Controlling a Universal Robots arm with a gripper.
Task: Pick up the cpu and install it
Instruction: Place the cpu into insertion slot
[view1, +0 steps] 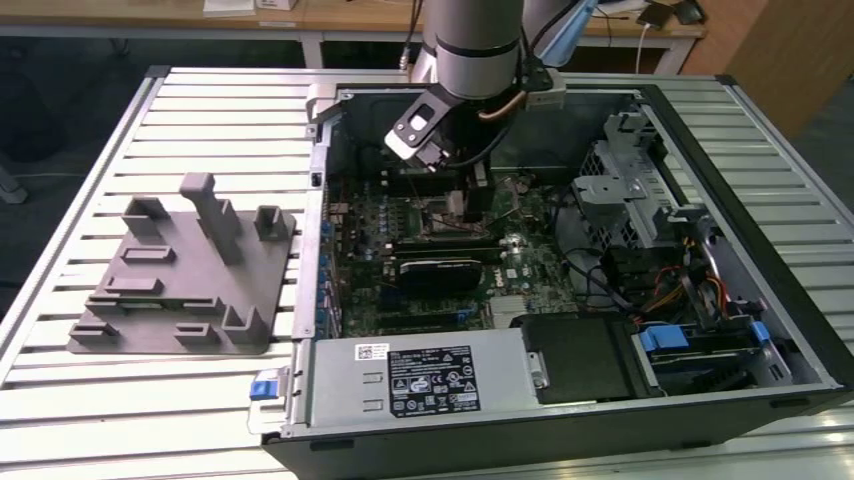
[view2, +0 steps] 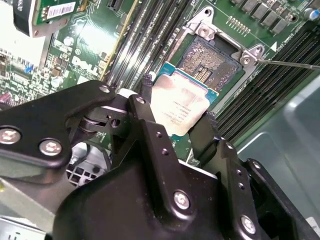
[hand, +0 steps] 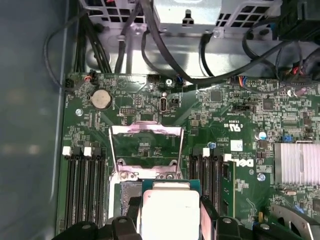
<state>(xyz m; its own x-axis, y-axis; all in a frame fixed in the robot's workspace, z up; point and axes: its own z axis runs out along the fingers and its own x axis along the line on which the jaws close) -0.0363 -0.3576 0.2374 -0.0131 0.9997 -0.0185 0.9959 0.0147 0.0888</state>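
Cpu (view2: 182, 106) hangs in the gripper (view2: 178, 104), over the near edge of the open socket (view2: 212, 57) on the motherboard (hand: 240, 115). The two black fingers (view2: 150, 117) are clamped on two opposite edges of the chip. In the exterior view the gripper (view1: 463, 195) reaches down inside the computer case. The load plate (hand: 145, 131) stands raised, so the socket bed is free.

I judge that the step in hand is seating the chip. For this it must be kept level and centred over the bed. It should come straight down and never slide sideways, because the fine contacts look easy to bend. The grip should open only when the chip rests fully inside the frame.

The silvery top plate faces up toward the wrist cameras. The chip is almost square, so it has no real long axis. Its edges run nearly parallel to the socket frame. Whether its corner mark matches, I cannot tell.
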